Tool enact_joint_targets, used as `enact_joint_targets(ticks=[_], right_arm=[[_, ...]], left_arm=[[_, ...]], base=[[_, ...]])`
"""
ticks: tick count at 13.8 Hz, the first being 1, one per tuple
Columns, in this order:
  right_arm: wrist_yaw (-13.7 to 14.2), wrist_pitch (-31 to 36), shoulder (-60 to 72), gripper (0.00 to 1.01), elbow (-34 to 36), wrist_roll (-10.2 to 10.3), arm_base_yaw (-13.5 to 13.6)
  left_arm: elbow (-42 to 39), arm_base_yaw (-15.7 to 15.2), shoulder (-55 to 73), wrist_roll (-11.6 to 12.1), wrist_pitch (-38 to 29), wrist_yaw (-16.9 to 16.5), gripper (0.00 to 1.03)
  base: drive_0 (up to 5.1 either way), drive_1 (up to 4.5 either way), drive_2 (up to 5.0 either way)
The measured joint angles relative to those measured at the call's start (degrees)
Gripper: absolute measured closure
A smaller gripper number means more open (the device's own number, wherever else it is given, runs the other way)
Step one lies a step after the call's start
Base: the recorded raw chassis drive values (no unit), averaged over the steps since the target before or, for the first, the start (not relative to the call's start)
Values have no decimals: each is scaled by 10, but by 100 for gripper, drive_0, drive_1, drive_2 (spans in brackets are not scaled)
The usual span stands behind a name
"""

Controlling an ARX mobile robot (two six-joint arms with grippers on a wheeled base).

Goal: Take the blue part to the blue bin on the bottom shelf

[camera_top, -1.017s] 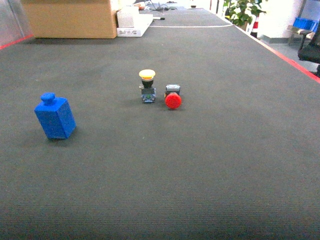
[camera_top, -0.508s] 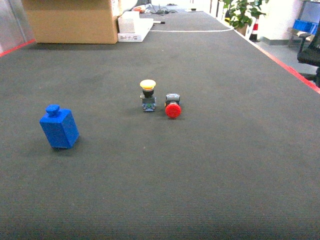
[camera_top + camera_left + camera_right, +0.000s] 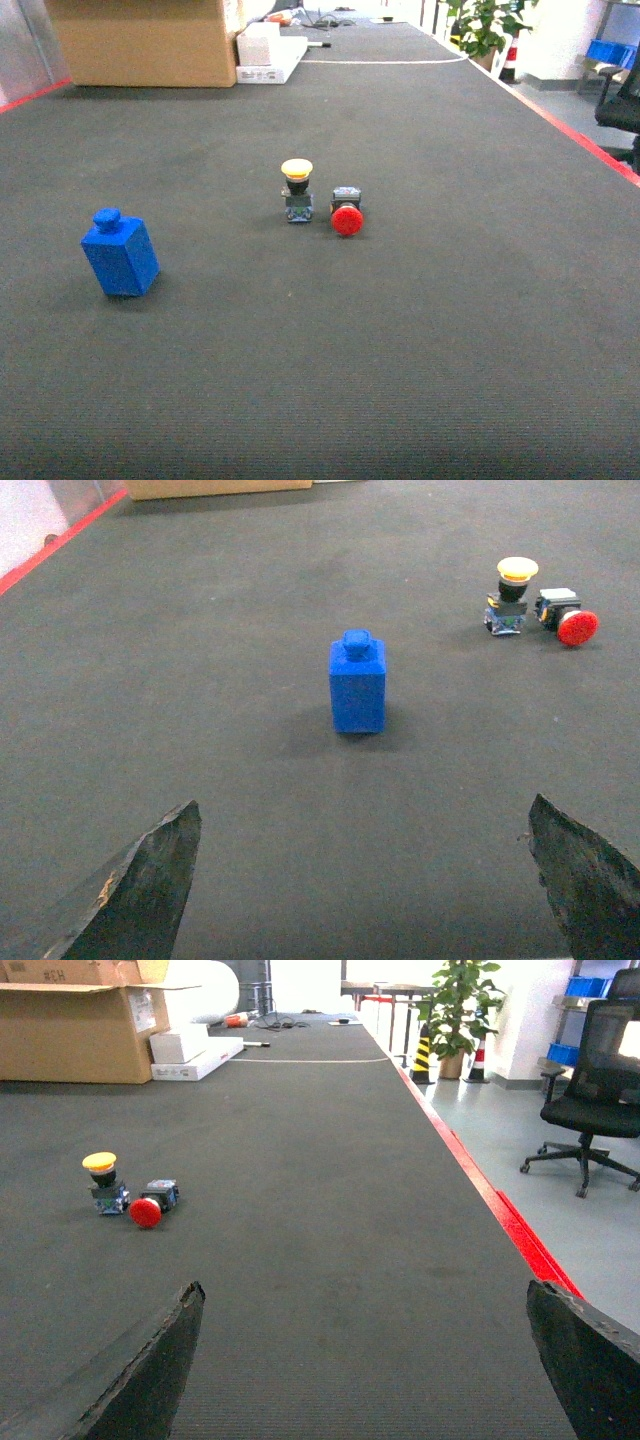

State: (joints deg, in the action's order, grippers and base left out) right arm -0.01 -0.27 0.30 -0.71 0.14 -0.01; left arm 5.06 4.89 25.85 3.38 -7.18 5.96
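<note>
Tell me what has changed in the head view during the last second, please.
The whole scene slid lower and slightly right in the head view, which suggests the camera moved, not the objects. The blue bottle-shaped plastic part, the yellow-capped push button and the red-capped push button kept their arrangement on the dark grey mat. Nothing was grasped or released.

The blue part (image 3: 120, 256) stands alone on the desk (image 3: 420, 330), open mat on every side. The yellow button (image 3: 297, 188) and red button (image 3: 346, 212) sit well apart to its right. Cardboard box (image 3: 140, 40) stands at the far edge.
</note>
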Motion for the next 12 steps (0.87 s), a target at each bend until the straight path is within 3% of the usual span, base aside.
enact_joint_targets(ticks=[2, 4, 5, 10, 12], right_arm=[[0, 0, 0, 3, 0, 0, 0], [0, 0, 0, 3, 0, 0, 0], [0, 0, 0, 3, 0, 0, 0], [0, 0, 0, 3, 0, 0, 0], [0, 0, 0, 3, 0, 0, 0]], left_arm=[[49, -2, 240, 11, -197, -5, 5], [126, 4, 448, 12, -323, -6, 5], [165, 2, 532, 11, -332, -6, 5], [229, 1, 663, 6, -342, 2, 5], [316, -3, 761, 1, -333, 6, 5]], base=[[0, 0, 0], [0, 0, 0], [0, 0, 0], [0, 0, 0], [0, 0, 0]])
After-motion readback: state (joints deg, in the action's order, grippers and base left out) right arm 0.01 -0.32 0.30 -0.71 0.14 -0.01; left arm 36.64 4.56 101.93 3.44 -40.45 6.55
